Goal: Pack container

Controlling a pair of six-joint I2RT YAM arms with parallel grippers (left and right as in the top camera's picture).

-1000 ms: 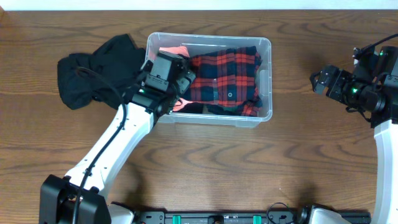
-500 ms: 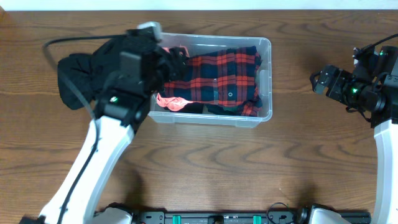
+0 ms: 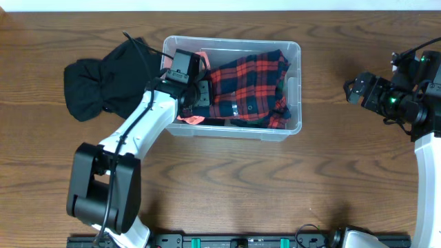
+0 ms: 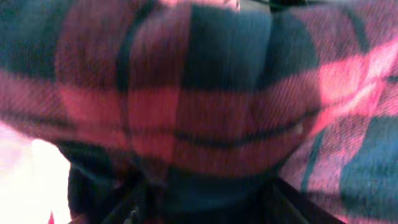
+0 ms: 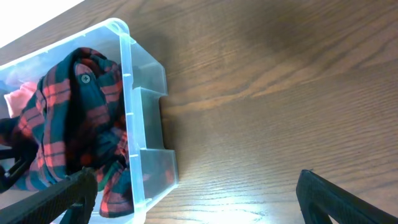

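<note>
The container (image 3: 294, 83) sits on the desk (image 3: 275, 179) toward the far edge, holding a red plaid shirt (image 3: 251, 83). The left tool (image 3: 198, 95) is sunk in the container's left end, and I cannot tell its grip. The right tool (image 3: 353, 90) hangs spread, well apart. A black garment (image 3: 96, 86) lies beside the container's left wall.

A crumpled black garment (image 3: 100, 86) lies on the dark wood-grain table (image 3: 227, 186), left of a bunched red-and-navy plaid shirt (image 3: 251, 86) with a dark button showing. Pink cloth (image 3: 191, 118) peeks out at the shirt's left edge.
</note>
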